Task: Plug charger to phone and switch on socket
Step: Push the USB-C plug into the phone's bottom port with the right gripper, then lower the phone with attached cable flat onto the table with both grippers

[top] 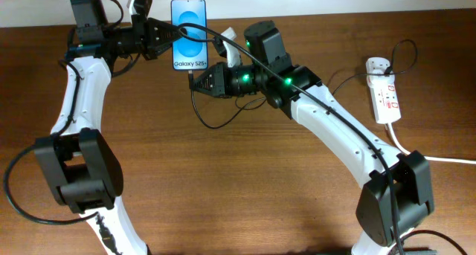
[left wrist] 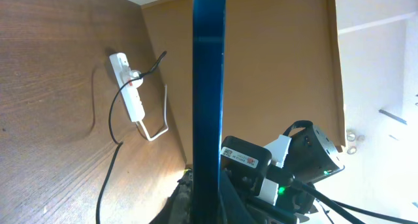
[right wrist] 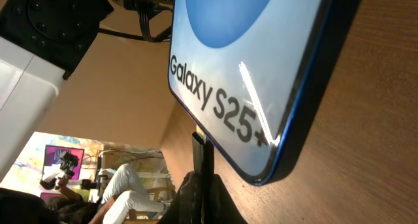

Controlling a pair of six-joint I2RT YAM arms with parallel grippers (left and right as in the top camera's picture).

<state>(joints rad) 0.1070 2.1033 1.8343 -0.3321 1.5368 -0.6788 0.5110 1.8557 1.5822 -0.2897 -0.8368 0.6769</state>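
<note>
The phone (top: pixel 189 33), blue screen up with "Galaxy S25+" text, is at the back of the table, with my left gripper (top: pixel 171 38) shut on its left side. In the left wrist view the phone (left wrist: pixel 208 87) shows edge-on between the jaws (left wrist: pixel 208 201). My right gripper (top: pixel 195 82) is just below the phone's bottom edge, shut on the charger's black connector (right wrist: pixel 202 159). The tip meets the bottom edge of the phone (right wrist: pixel 255 74); I cannot tell whether it is inserted. The thin black cable (top: pixel 214 124) loops below. The socket (top: pixel 384 95) lies far right.
A thick white cord (top: pixel 428 157) runs from the socket off the right edge. The socket also shows in the left wrist view (left wrist: pixel 127 87), with a black cable trailing from it. Both arms crowd the back centre of the wooden table (top: pixel 245 188).
</note>
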